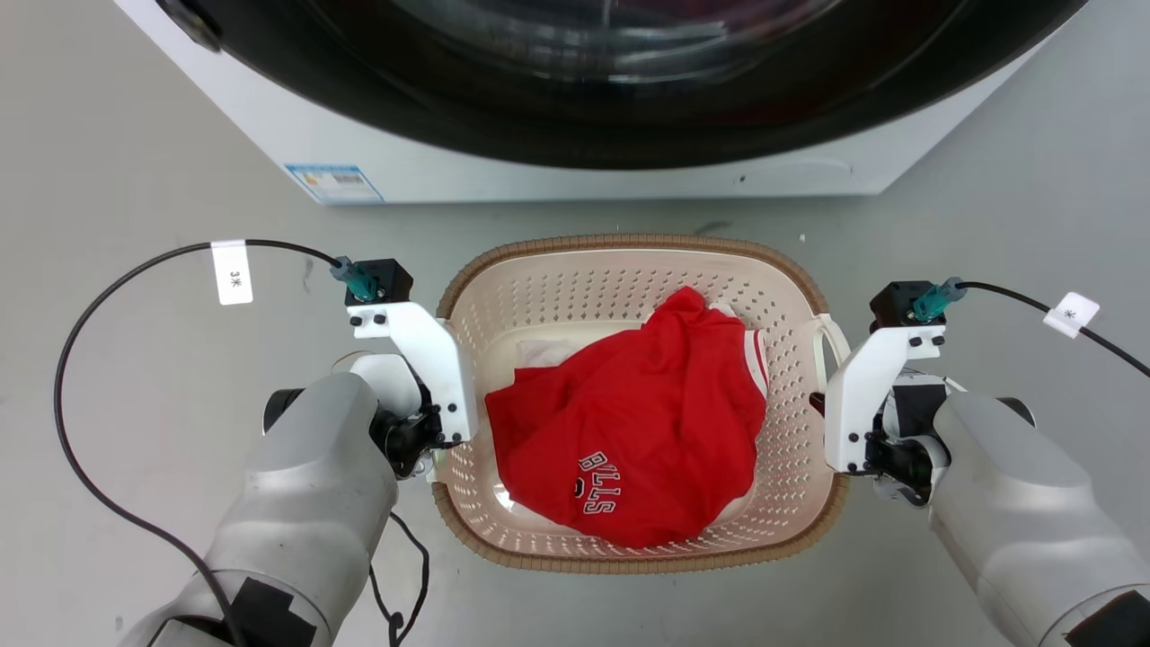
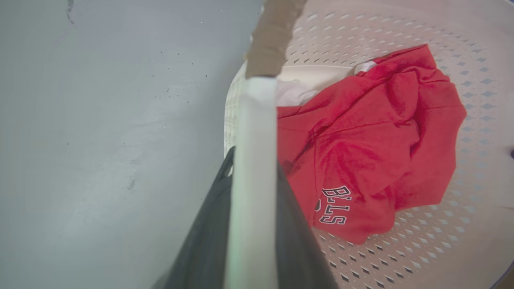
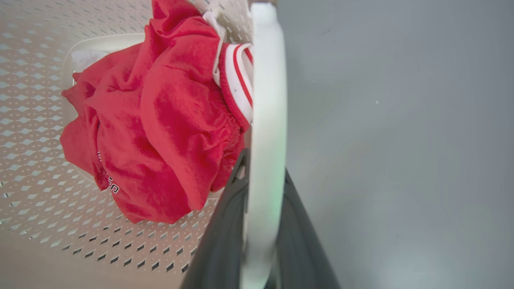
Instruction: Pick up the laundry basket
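**Item:** cream-beige perforated plastic laundry basket (image 1: 620,286) with a brown woven-look rim. Both grippers are lifting it from the grey floor (image 1: 135,135), just in front of the white front-loading washer (image 1: 575,171).

**Contents:** crumpled red jersey (image 1: 629,422) with white-edged lettering, lying over a white cloth (image 1: 539,352).

**Grip, left:** left gripper (image 2: 255,160) has one dark finger on each side of the white left side handle (image 2: 257,112) and pinches it.

**Grip, right:** right gripper (image 3: 265,164) pinches the white right side handle (image 3: 267,80) in the same way.

**Handling note (judgement):**
- Both holds look set, so the lift is the step in hand.
- Raise both arms together and at the same rate, keeping the rim level.
- Keep both pinches firm, because the smooth handles could slide between the fingers.
- Draw the basket straight up, clear of the washer front.
- The load sits near the middle, so little tipping is expected.

**Not determinable:**
- Wrist brackets cover the fingers in the head view.
- How deep each handle sits between the fingers is unclear.
- Whether the basket base is touching the floor cannot be told.
- The jersey lettering is partly folded away.
- The white cloth is mostly covered.
- The washer is cut off at the top edge.
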Controlling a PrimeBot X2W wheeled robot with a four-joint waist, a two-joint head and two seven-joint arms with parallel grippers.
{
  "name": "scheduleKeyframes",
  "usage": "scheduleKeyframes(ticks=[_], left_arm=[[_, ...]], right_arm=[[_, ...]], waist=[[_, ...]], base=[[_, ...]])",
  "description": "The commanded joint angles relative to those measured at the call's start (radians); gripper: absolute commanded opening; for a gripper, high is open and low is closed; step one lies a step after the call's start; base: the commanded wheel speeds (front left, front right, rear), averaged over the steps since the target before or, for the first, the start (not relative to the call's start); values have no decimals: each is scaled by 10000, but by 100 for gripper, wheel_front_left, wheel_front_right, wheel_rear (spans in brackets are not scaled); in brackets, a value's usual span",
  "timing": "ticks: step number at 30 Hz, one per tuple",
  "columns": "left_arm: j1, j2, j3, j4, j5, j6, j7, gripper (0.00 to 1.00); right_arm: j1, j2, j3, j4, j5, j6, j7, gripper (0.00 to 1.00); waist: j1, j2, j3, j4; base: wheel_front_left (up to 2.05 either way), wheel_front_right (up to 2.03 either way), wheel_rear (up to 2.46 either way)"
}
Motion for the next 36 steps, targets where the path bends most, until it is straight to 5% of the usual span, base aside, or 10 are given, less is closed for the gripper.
scheduleKeyframes(ticks=[1, 36], left_arm=[[51, -170, -97, -129, -141, -104, 175, 0], [1536, -333, -1178, 76, -1359, -115, 2015, 0]], right_arm=[[-57, 30, 118, -18, 73, 41, 116, 0], [965, 243, 775, 735, 1248, 39, 2479, 0]], waist=[[1, 0, -674, 30], [1, 0, -4576, 235]], base=[[0, 0, 0], [0, 0, 0]])
